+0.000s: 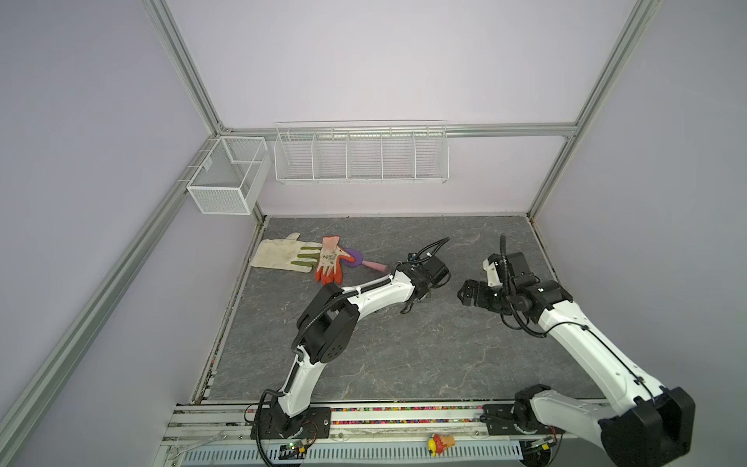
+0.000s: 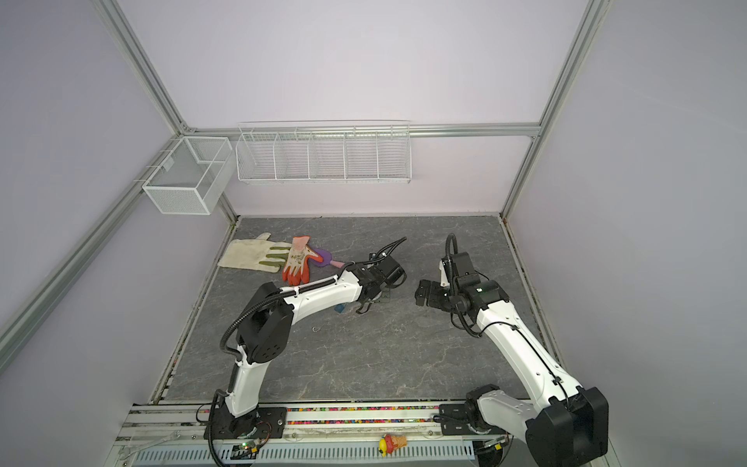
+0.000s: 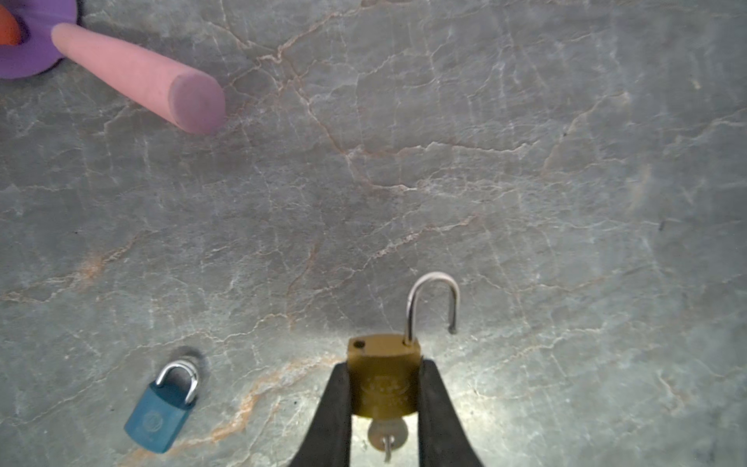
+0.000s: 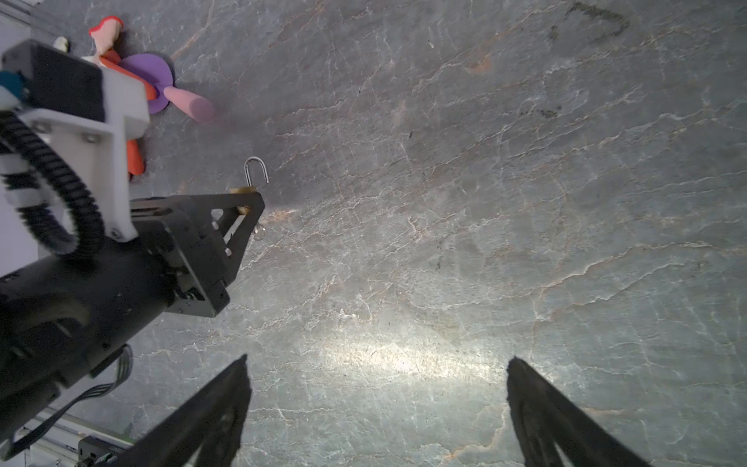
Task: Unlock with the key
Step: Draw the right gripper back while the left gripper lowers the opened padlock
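2 padlocks within reach, only 1 of them gripped. Brass padlock [image 3: 383, 380] pinched across its 2 side flanks by the left gripper [image 3: 384, 366], fingers [image 3: 335, 408] set narrow around the body, near the middle of the table [image 3: 566, 202]; resting on the surface or just above it, hard to say. Steel shackle [image 3: 432, 301] sprung up and free at 1 end, key [image 3: 387, 434] seated in the keyway at the opposite end. By that, looks unlocked already, or as good as.

Should handle as a small, dense, rigid lump: heavy for its size, hard all over, nothing to crush. Probably slick on the polished brass, so prone to pivot in a 2-point pinch if pushed at the key end. Best held as now, on the body flanks, clear of shackle and keyway. For the key, take only the flat bow, thin and smooth, fingertips square to its faces; expect little to grab and an easy slip.

Right gripper [image 1: 469, 293] at 3 o'clock of the left gripper in a top view, jaws spread wide, holding nothing, apart from the lock. Blue padlock [image 2: 340, 309] flat on the table at 9 o'clock of the left gripper, shackle shut, untouched. Farther off toward 10 o'clock, an orange glove [image 1: 329, 263] and a pink-handled toy [image 3: 137, 75], no part of this job
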